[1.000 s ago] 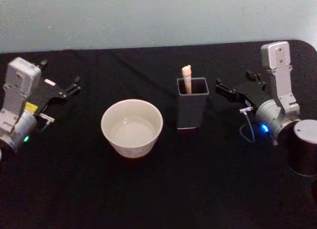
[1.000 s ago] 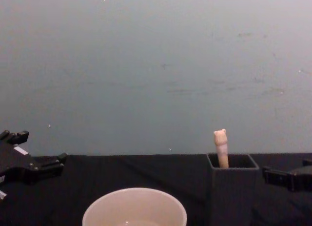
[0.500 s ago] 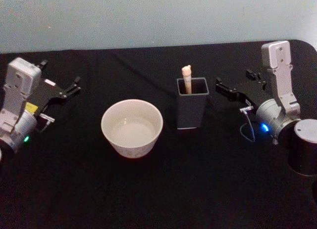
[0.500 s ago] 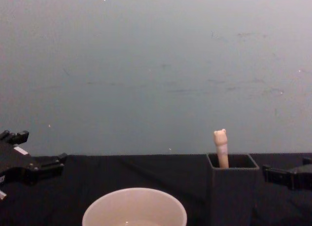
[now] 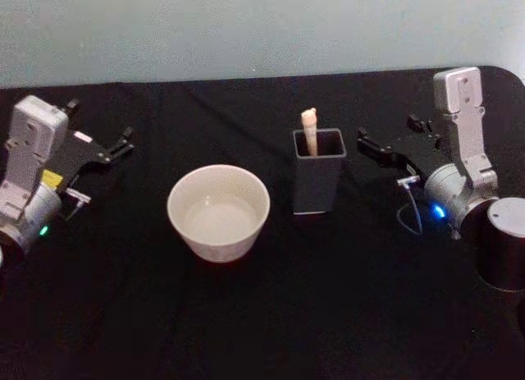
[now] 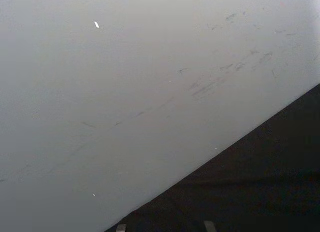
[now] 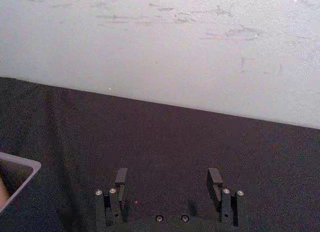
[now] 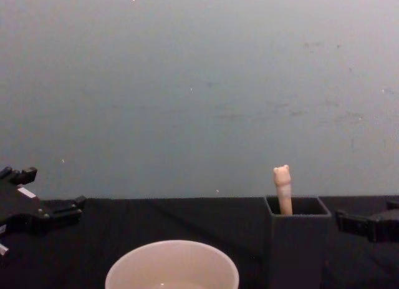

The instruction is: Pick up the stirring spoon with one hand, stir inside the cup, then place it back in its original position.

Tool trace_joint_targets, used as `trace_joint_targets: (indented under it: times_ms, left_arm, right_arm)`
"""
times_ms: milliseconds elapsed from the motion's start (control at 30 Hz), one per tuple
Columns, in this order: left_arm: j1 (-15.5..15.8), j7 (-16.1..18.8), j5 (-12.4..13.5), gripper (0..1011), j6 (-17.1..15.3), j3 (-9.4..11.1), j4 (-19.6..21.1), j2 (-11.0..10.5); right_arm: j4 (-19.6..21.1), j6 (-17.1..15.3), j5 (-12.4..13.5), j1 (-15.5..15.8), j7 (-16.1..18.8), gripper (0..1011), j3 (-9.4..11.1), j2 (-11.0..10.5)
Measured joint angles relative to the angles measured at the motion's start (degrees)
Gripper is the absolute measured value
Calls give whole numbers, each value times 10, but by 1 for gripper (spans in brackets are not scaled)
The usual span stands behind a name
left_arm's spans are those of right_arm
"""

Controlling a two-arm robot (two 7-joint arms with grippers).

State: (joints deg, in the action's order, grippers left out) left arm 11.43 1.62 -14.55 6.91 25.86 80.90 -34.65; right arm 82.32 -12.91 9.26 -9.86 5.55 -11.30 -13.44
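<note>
The stirring spoon stands upright in the dark grey square holder, its beige bear-topped handle poking above the rim; its metal bowl is hidden inside. The cream cup sits left of the holder, a small gap between them. My right gripper hovers open just right of the holder, touching nothing; the right wrist view shows its fingers spread wide over the black cloth, with a corner of the holder at the edge. My left gripper rests open at the table's far left, holding nothing.
A black cloth covers the table, with free room in front of the cup and holder. A pale wall rises behind the table's far edge. A dark cylindrical part of the right arm stands at the right edge.
</note>
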Motion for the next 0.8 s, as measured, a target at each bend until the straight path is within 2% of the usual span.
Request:
trace_joint_targets:
  times_ms: [800]
  left_arm:
    - [0, 0, 0, 1001, 0, 0, 0, 0]
  right_arm:
    - [0, 0, 0, 0, 0, 1002, 0, 0]
